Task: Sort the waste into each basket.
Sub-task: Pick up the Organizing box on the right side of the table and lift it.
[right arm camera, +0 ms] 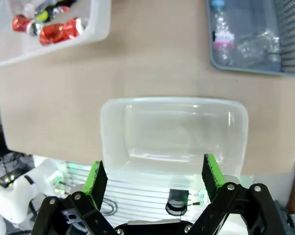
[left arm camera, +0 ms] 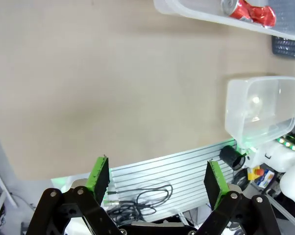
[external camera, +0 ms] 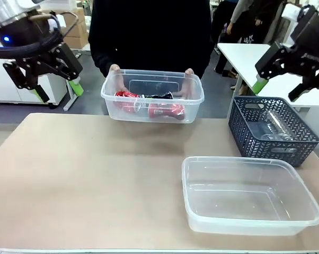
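Observation:
A person's hands (external camera: 115, 71) hold one clear basket (external camera: 149, 71) just above the table's far edge. In it lie crushed red cans (external camera: 165, 110) and a dark can (external camera: 160, 96). The second clear basket (external camera: 239, 161) stands empty at the near right. My left gripper (external camera: 59, 90) hangs open high at the far left, and my right gripper (external camera: 278, 89) hangs open high at the far right; neither holds anything. The left wrist view shows its gripper (left arm camera: 157, 176) above bare table, with a red can (left arm camera: 248, 12) far off. The right wrist gripper (right arm camera: 153, 177) hovers over the empty basket (right arm camera: 174, 100).
A dark slate-blue lattice basket (external camera: 265, 143) stands at the right behind the empty tub, with clear plastic bottles (external camera: 273, 126) inside, one with a blue cap (right arm camera: 217, 5). The brown tabletop (external camera: 85, 174) is bare on the left and in the middle.

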`<state>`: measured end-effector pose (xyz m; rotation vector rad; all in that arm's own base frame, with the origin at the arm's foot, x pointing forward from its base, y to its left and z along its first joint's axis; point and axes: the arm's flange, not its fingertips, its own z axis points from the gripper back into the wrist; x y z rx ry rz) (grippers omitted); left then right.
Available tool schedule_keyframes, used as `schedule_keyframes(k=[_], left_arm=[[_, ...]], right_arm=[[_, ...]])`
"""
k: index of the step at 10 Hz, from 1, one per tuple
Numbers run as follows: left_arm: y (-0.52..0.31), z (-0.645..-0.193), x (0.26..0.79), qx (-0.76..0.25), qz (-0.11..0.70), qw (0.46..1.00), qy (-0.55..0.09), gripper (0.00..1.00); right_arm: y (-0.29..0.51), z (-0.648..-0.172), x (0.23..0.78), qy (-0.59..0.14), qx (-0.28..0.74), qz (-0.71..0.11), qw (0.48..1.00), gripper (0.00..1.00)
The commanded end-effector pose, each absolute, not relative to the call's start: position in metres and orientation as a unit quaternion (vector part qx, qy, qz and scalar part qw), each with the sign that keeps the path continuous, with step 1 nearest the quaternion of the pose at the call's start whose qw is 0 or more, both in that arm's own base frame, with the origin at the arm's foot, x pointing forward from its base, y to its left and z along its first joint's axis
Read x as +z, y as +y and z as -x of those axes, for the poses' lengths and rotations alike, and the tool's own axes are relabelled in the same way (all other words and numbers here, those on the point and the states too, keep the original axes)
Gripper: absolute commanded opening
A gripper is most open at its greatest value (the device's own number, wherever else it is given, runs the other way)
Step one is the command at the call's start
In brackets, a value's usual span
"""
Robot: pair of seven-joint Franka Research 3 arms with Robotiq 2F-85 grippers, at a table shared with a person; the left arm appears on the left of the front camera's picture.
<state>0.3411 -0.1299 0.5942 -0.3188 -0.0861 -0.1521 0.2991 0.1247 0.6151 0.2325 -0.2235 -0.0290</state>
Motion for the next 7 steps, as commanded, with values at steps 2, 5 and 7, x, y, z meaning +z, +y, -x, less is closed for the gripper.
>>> schedule_keyframes(k=[2, 5, 7], left_arm=[[-0.129, -0.339, 0.597, -0.07, 0.155, 0.984, -0.044, 1.0], [-0.13, -0.341, 0.594, -0.076, 0.159, 0.983, -0.043, 1.0], [-0.228, -0.321, 0.592, -0.132, 0.117, 0.983, -0.047, 1.0]], right_arm=[[0.125, -0.298, 0.616, -0.11, -0.002, -0.123, 0.986, 1.0], [0.125, -0.299, 0.615, -0.111, -0.014, -0.116, 0.987, 1.0], [0.077, -0.218, 0.629, -0.162, 0.057, -0.051, 0.984, 1.0]])
